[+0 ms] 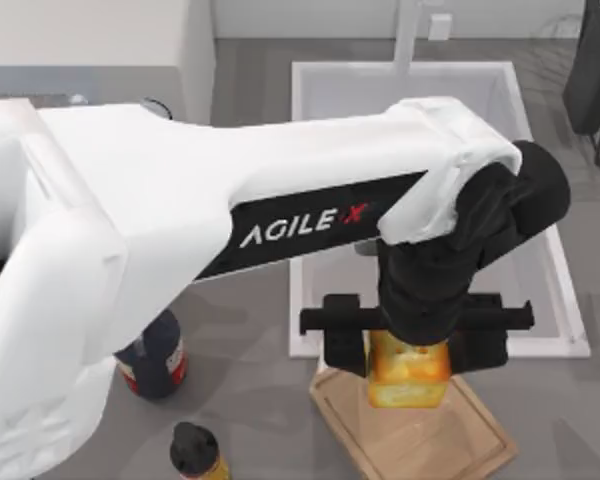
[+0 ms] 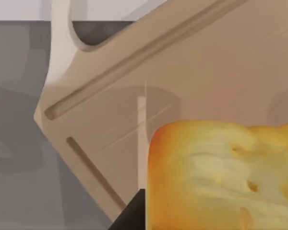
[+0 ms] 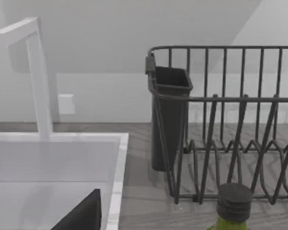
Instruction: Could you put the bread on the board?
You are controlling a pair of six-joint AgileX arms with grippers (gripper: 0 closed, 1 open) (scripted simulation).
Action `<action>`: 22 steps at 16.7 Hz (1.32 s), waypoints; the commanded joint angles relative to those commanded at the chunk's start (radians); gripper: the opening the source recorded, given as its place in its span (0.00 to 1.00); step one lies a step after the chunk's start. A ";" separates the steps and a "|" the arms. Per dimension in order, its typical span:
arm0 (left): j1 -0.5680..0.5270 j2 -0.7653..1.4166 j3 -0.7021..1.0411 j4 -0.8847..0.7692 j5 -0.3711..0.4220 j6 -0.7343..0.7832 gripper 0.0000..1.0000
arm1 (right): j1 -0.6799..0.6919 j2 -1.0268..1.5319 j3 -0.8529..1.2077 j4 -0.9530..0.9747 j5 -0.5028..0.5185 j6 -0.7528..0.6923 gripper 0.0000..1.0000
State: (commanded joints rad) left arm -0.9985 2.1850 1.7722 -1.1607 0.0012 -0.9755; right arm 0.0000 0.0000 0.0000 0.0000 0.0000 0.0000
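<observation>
Here, seen from above: left arm (image 1: 180, 200), white with the AgileX name on a black stripe, stretched from the table's left across to the right. Left gripper (image 1: 410, 352) pointing down over the far end of the board (image 1: 420, 435), fingers closed on the bread (image 1: 410, 372), one black finger on each side of the loaf. Bread golden-yellow with toasted orange edges, upright between the fingers, above the board's end nearest the sink (image 1: 540, 200). Cannot tell whether resting on the wood or just above it.

Board light tan, lying at an angle on the grey table (image 1: 250, 400), just in front of the sink's white rim.

From the left wrist: bread (image 2: 221, 177) close up, board (image 2: 182, 86) beneath it, inset groove and whitish loop handle (image 2: 62, 43) in sight.

Left of the board, two bottles: a dark one with a red label (image 1: 152, 362), and a black-capped one (image 1: 195, 452) nearer the front edge.

From the right wrist: dark wire dish rack (image 3: 230, 124) holding a cutlery cup (image 3: 169, 120), a white tap (image 3: 36, 72) over the sink, and a dark-capped green bottle (image 3: 233, 206). Right gripper's state: cannot tell.
</observation>
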 joint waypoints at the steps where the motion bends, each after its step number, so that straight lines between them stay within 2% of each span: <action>1: -0.001 0.004 -0.015 0.019 0.000 0.001 0.00 | 0.000 0.000 0.000 0.000 0.000 0.000 1.00; 6: -0.006 0.022 -0.080 0.110 0.000 0.003 0.00 | 0.000 0.000 0.000 0.000 0.000 0.000 1.00; 11: -0.005 0.027 -0.088 0.119 0.000 0.003 0.00 | 0.000 0.000 0.000 0.000 0.000 0.000 1.00; 22: -0.005 0.027 -0.088 0.119 0.000 0.003 0.83 | 0.000 0.000 0.000 0.000 0.000 0.000 1.00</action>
State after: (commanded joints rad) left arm -1.0039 2.2122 1.6838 -1.0414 0.0008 -0.9726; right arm 0.0000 0.0000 0.0000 0.0000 0.0000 0.0000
